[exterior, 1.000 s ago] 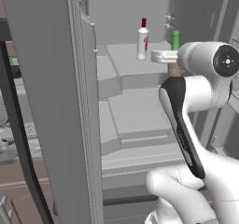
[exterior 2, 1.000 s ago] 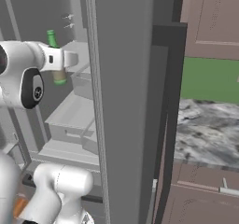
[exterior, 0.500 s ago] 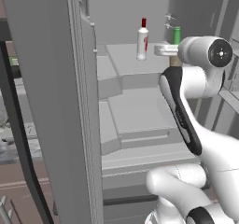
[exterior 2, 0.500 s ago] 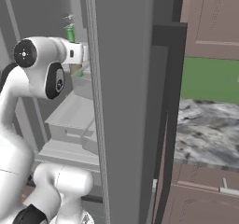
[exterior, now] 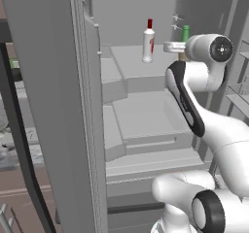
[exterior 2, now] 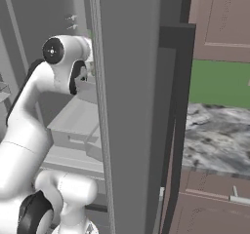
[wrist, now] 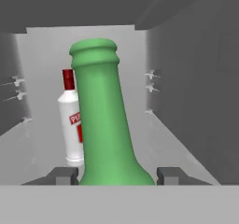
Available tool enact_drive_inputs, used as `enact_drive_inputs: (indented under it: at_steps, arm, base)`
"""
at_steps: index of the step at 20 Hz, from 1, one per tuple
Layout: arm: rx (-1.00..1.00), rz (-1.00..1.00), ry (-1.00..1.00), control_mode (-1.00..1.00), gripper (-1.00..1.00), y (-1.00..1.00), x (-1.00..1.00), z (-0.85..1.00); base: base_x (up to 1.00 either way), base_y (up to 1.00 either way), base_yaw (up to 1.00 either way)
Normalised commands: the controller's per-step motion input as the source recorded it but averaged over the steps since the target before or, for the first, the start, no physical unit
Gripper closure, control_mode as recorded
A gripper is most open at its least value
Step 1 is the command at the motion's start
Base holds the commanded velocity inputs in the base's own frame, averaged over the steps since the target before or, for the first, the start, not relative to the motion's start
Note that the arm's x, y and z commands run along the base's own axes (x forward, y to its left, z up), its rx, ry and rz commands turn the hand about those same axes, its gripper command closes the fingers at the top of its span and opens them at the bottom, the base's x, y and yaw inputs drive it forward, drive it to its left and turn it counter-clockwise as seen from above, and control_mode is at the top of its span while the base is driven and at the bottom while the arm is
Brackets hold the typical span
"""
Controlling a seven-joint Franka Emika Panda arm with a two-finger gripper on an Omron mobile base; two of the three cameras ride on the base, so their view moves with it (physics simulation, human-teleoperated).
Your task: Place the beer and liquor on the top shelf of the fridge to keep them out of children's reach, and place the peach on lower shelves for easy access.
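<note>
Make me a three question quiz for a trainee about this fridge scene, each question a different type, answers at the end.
1. True or false: the liquor stands upright on the top shelf.
2. What is between the fingers of the claw? A) peach B) beer C) nothing
3. Fill in: in the hand view, the liquor's cap is ____.

Key: 1 true. 2 B, the beer neck rises between them. 3 red.

Both base views look forward into the open fridge [exterior: 146,13] from behind the arm, sharing its shelves. The hand view sits close inside, facing the rear wall.
</note>
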Motion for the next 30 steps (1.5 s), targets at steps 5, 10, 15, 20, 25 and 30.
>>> enact_drive_inputs:
  at_steps: [5, 10, 15, 20, 25, 30]
  arm:
    - [0.01, 0.00, -0.02, -1.00, 1.00, -0.10, 0.45, -0.16]
    - [0.02, 0.00, -0.04, -1.00, 1.00, -0.03, 0.33, -0.29]
    - [0.00, 0.00, -0.03, -1.00, 1.00, 0.00, 0.37, -0.29]
    - [0.00, 0.00, -0.02, -1.00, 1.00, 0.00, 0.53, -0.10]
    - [0.00, 0.00, -0.02, -1.00, 1.00, 0.00, 0.53, -0.07]
    - [0.01, 0.00, -0.01, -1.00, 1.00, -0.05, 0.48, -0.12]
  base:
    - [0.00, 0.00, 0.00]
    - [0.00, 0.00, 0.00]
    - [0.00, 0.00, 0.00]
    - [0.00, 0.00, 0.00]
    - [0.00, 0.00, 0.00]
    - [0.00, 0.00, 0.00]
